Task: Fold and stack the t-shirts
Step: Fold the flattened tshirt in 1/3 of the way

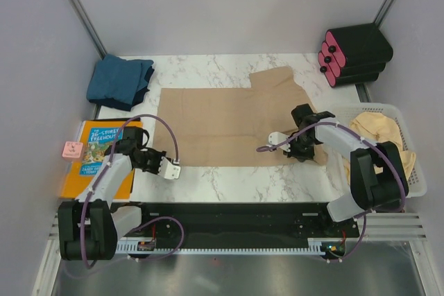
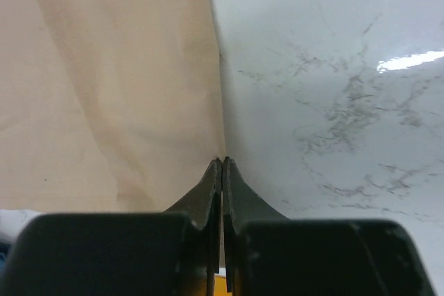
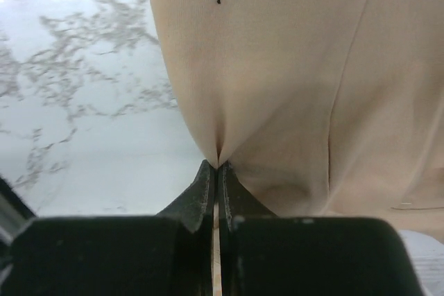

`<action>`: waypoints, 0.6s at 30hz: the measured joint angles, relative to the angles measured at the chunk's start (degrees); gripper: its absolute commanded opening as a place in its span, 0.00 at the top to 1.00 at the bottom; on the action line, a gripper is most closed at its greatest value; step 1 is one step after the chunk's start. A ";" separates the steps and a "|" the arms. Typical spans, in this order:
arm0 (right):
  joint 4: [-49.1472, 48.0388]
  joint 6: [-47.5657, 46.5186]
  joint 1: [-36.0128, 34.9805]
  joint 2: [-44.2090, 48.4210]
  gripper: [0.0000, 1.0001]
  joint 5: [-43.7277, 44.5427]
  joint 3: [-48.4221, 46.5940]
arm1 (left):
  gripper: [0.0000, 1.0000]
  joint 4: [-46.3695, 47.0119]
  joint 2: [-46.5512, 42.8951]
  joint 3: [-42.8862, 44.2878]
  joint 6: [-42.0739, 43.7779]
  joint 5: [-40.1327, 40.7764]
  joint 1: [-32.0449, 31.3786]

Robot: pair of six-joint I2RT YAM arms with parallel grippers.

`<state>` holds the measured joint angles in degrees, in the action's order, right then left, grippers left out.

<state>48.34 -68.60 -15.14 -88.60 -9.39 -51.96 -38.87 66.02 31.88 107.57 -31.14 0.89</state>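
Note:
A tan t-shirt (image 1: 229, 116) lies spread flat on the marble table. My left gripper (image 1: 173, 170) is at its near left corner. In the left wrist view the left gripper (image 2: 223, 161) is shut, with the edge of the tan cloth (image 2: 104, 88) ending at its tips. My right gripper (image 1: 272, 142) is at the shirt's near right edge. In the right wrist view the right gripper (image 3: 218, 164) is shut on a pinched fold of the tan cloth (image 3: 291, 67). A folded dark teal-blue t-shirt (image 1: 121, 82) lies at the back left. A pale beige t-shirt (image 1: 378, 129) lies crumpled in a basket.
A white basket (image 1: 409, 171) stands at the right edge. An orange-and-blue picture book (image 1: 97, 157) lies at the near left, under the left arm, with a small pink item (image 1: 72, 149) beside it. A black-and-pink chest of drawers stands at the back right.

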 measured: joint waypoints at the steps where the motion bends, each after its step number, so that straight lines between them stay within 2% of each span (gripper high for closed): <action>1: 1.46 -0.02 -0.07 0.85 1.00 -0.42 0.02 | 0.98 -2.16 -1.68 0.22 0.04 -0.04 0.00; 9: 9.25 -0.76 -1.16 6.88 1.00 -2.82 2.73 | 0.98 -16.31 -13.79 -2.10 0.11 -0.52 0.00; 12: 11.72 -1.38 -2.12 8.50 0.82 -3.23 5.22 | 0.98 -21.07 -17.16 -3.98 0.24 -0.52 0.00; 13: 12.31 -1.57 -2.40 8.70 0.63 -3.45 5.73 | 0.98 -22.38 -18.36 -4.72 0.37 -0.50 0.00; 15: 13.77 -1.81 -3.08 8.94 0.42 -3.98 6.56 | 0.98 -24.35 -20.59 -6.10 0.46 -0.48 0.00; 16: 14.62 -2.32 -3.43 9.07 0.25 -4.15 6.78 | 0.85 -24.92 -21.33 -6.58 0.46 -0.48 0.00; 17: 14.86 -2.10 -3.65 9.18 0.20 -4.17 6.82 | 0.65 -25.57 -22.08 -6.95 0.46 -0.46 0.00; 18: 15.28 -2.62 -3.98 9.42 0.15 -4.35 6.82 | 0.29 -25.86 -22.58 -7.10 0.44 -0.46 0.00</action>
<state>63.61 -71.22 -19.11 -79.18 -13.74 -45.15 -64.73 43.44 24.77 108.01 -31.59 0.89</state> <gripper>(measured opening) 0.692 0.108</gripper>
